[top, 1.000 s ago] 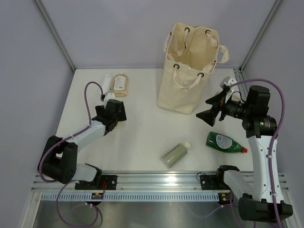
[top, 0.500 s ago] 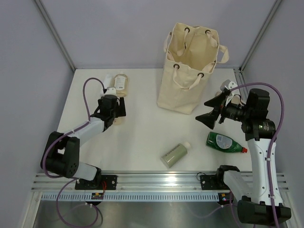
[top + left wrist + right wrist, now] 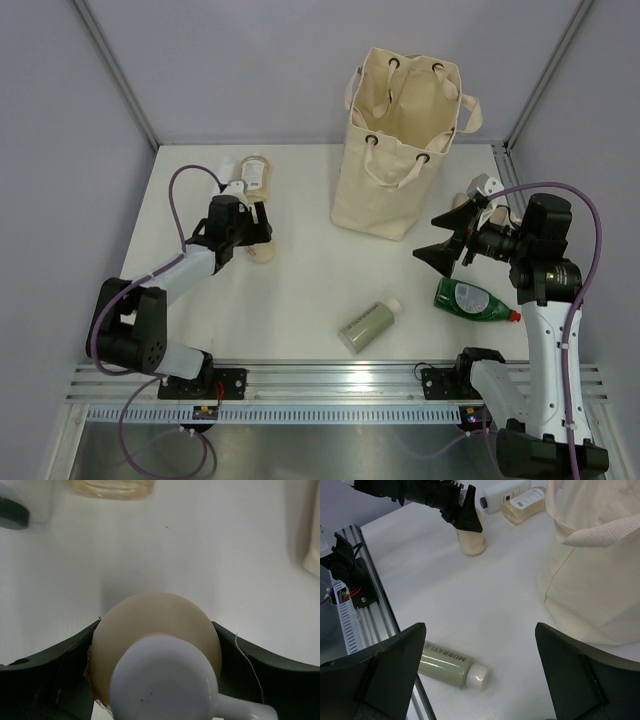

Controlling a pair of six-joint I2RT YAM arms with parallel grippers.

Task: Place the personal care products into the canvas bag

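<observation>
- Gripping a beige bottle [image 3: 471, 542] with a white cap, the left hand [image 3: 157, 647] has its two fingers closed against the bottle's sides. This is well to the left of the canvas bag [image 3: 398, 150]. The bottle is upright, but whether its base touches the desk [image 3: 300, 280] cannot be told.
- The right hand [image 3: 424, 235] hangs just right of the bag's lower corner, spread wide with nothing in it.
- The bag stands upright and open-mouthed at the back of the desk, its rope handles drooping over the rim.
- An amber bottle [image 3: 254, 174] and a white bottle with a dark cap [image 3: 228, 170] lie side by side far left of the bag, just behind the held bottle.
- A sage-green bottle [image 3: 368, 325] with a white cap lies on its side well in front of the bag.
- A dark green bottle [image 3: 472, 298] with a red cap lies in front of the bag to its right, below the right hand.
</observation>
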